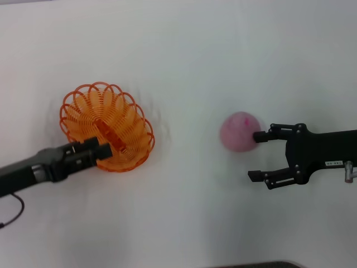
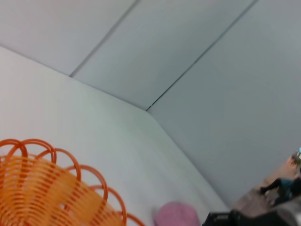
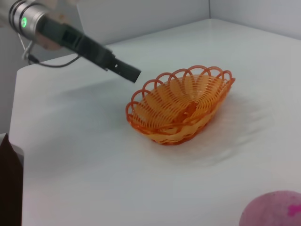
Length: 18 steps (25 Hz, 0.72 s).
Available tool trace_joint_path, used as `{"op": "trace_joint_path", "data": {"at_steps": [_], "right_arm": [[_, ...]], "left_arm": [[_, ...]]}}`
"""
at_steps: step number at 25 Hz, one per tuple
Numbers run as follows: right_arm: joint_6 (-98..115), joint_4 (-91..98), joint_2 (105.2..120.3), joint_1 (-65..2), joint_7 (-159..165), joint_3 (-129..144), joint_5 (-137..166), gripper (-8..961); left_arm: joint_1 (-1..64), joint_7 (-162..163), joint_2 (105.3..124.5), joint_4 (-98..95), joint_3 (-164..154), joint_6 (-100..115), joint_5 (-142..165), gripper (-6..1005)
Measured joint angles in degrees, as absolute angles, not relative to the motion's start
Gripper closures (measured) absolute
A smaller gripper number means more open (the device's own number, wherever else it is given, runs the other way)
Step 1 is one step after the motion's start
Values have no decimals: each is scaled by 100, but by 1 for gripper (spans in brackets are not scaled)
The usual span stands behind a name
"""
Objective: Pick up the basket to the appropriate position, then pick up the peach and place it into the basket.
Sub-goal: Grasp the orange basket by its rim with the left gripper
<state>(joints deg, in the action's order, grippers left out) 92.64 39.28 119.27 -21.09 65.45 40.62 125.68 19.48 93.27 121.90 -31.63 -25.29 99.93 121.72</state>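
Left gripper (image 1: 103,149) hangs above the basket (image 1: 106,125) rim, clear of it; we cannot tell its finger state. Right of the basket lies the peach (image 1: 239,131); our right gripper (image 1: 257,156) gapes wide, one finger touching it. We judge centring comes next, with nothing blocking.

You see an orange basket (image 1: 106,125) of looped wire with a scalloped rim, a flat orange strip along its bottom. The peach (image 1: 240,131) is fuzzy pink with a darker pink-red mark. Both tools are black; the worktop (image 1: 184,61) is plain white.
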Motion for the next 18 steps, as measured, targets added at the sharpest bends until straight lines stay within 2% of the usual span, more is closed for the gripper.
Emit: {"op": "trace_joint_path", "data": {"at_steps": [13,18], "right_arm": [[9249,3933,11923,-2239,6694,4149,12712,8],[9230,3944,11895,-2285,6731,4149,12726,8]], "left_arm": [[2311,11978,12022,-4318,-2116,9407,12170,264],[2374,12623,12081,-5097,-2719,8756,12337,264]]}}
